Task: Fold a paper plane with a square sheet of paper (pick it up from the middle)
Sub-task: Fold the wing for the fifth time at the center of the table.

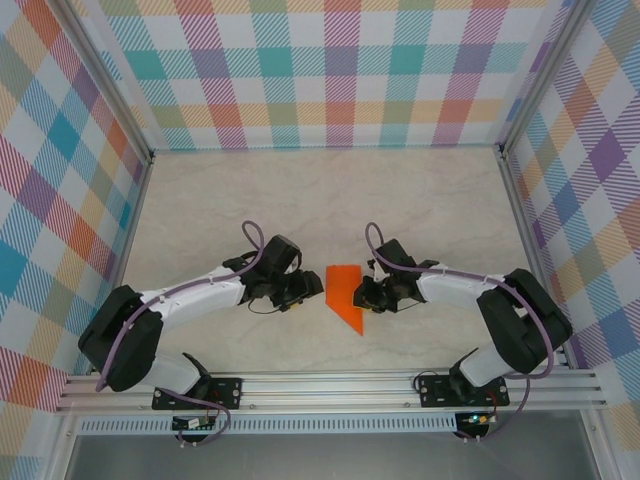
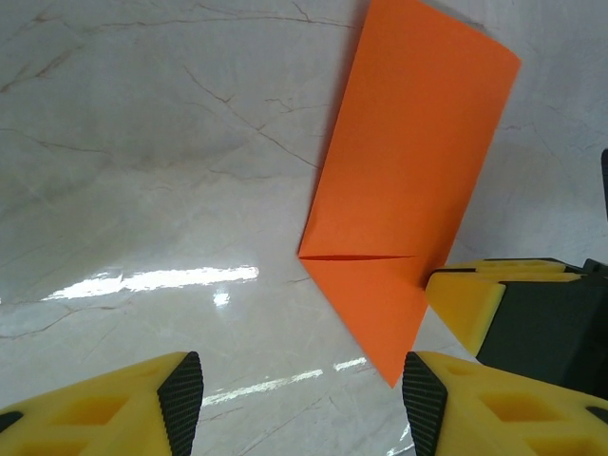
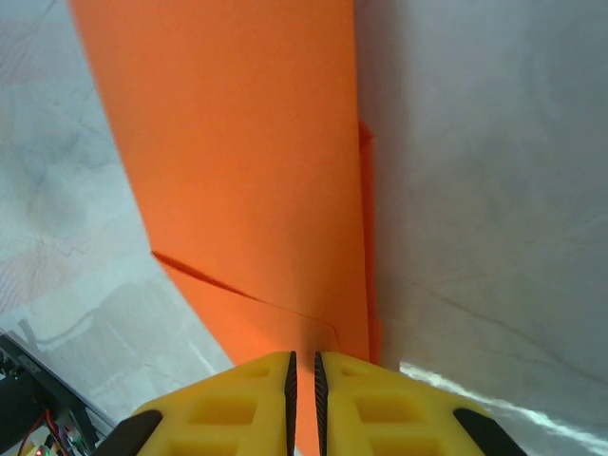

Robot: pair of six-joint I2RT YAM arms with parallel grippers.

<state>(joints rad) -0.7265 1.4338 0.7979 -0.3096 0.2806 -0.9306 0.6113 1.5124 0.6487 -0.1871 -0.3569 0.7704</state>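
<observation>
Marble-patterned table top [image 1: 250, 200] carries the orange sheet [image 1: 345, 292], which lies flat in the middle between the two arms, already creased into a narrow shape with one slanted, pointed end. It looks very light, thin and limp, likely to slide on the glossy surface and to crumple or tear under a hard squeeze, so a gentle pinch on a free edge beside a crease seems the safest hold. The right gripper [image 3: 304, 366] has its jaws nearly together, clamping the sheet's edge. The left gripper [image 2: 302, 394] stands spread apart near the pointed end, holding nothing.
</observation>
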